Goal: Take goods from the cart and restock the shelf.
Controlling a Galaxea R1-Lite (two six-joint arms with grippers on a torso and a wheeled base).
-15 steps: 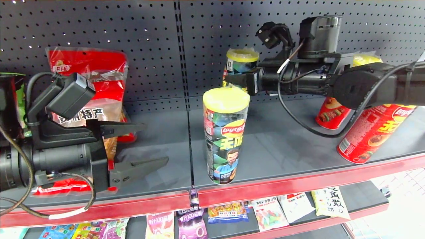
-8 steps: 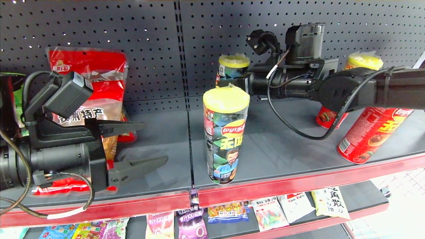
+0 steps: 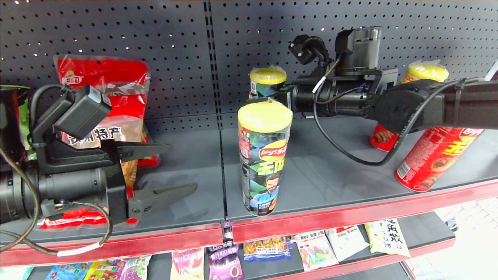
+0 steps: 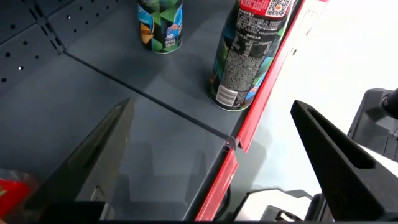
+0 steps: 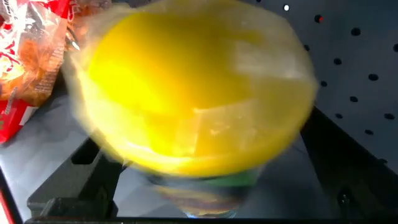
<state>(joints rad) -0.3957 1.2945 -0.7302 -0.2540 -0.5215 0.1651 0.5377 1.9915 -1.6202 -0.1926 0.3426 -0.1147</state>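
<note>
Two cans in line: right gripper [image 3: 267, 96] is open around the far can [image 3: 267, 76], far on the shelf [image 3: 330, 167] behind the near can [image 3: 264, 155]. Left gripper [image 3: 167, 169] is hanging, jaws apart. Risk: bumping it could topple both.

**Yellow-lidded chip can standing at back of shelf**

A green-and-black chip can [image 3: 267, 82] with a yellow lid stands upright, between the open fingers [image 5: 68, 193] of the right gripper [image 5: 199, 193], close to the back wall of the shelf [image 3: 330, 171]. A matching can [image 3: 264, 155] stands upright just beside those fingers, on the side of the shelf's red front lip.
</note>
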